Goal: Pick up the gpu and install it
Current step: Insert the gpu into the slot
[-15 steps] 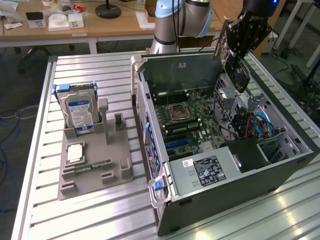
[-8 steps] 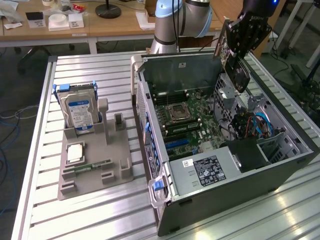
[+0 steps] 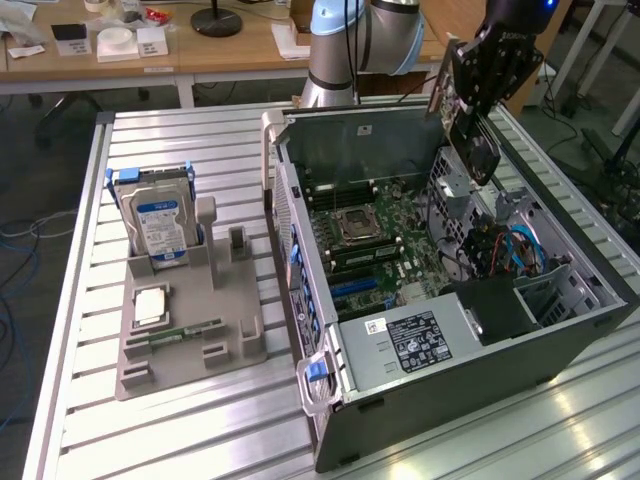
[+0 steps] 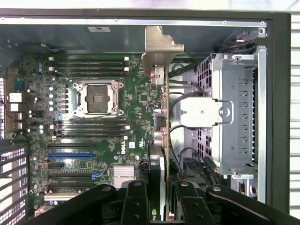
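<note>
My work surface is one slatted metal table (image 3: 200, 140). Behind it the room shows wooden desks (image 3: 230, 50) with small items on them.

One open computer case (image 3: 480, 370) lies on its side on the table, toward the exterior view's right. Inside it I count one green motherboard (image 3: 385, 255) with one bare processor socket (image 4: 99, 97), one blue expansion slot (image 4: 70, 156), one perforated metal drive cage (image 4: 239, 117), one gray metal box with a black label (image 3: 415, 340) near the front, and a bundle of blue cables (image 3: 520, 245).

One gray parts tray (image 3: 190, 340) sits well apart from the case, toward the exterior view's left. It holds three things: one silver hard drive (image 3: 160, 225) with a blue label standing upright in a slot, one square processor chip (image 3: 152, 307) lying flat, and one narrow green memory stick (image 3: 185, 332) lying flat beside it.

My one arm (image 3: 350, 40) reaches over the far side of the case. My gripper (image 3: 478, 105) is clenched on the gpu (image 3: 440, 85), one card, held on edge in the air above the case interior, over the drive-cage side. From the wrist I see the card (image 4: 165, 140) edge-on between my black fingers (image 4: 136, 201), its metal bracket (image 4: 159, 47) at the far end, hanging above the border between motherboard and cage, not seated in any slot.
</note>
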Available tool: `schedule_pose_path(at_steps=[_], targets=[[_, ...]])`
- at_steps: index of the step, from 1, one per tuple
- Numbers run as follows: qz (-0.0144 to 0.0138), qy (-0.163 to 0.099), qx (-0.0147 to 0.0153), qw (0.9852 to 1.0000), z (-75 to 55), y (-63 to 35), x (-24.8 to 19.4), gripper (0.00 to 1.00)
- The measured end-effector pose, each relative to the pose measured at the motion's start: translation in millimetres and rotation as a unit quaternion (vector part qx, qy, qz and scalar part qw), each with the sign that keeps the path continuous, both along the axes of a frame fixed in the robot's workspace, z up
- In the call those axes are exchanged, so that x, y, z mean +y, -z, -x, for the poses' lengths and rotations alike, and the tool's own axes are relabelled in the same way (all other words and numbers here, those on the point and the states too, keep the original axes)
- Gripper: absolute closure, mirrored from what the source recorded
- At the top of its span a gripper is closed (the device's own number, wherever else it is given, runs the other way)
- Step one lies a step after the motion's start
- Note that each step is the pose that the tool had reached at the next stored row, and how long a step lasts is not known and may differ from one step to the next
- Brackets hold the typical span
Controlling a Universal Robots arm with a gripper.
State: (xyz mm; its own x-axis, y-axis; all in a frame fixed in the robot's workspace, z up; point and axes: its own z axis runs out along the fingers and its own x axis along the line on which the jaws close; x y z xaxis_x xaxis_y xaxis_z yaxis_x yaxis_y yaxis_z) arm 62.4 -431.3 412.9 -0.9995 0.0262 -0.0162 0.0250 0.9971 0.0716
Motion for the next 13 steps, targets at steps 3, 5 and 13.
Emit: schedule_pose_path(at_steps=[3, 5, 13], targets=[[0.0000, -0.012, 0.0000, 0.9999, 0.6, 0.0, 0.0, 0.73], [0.0000, -0.025, 0.0000, 0.9997, 0.9, 0.0, 0.0, 0.73], [0.0000, -0.085, 0.0000, 0.9963, 1.0, 0.4, 0.0, 0.73]])
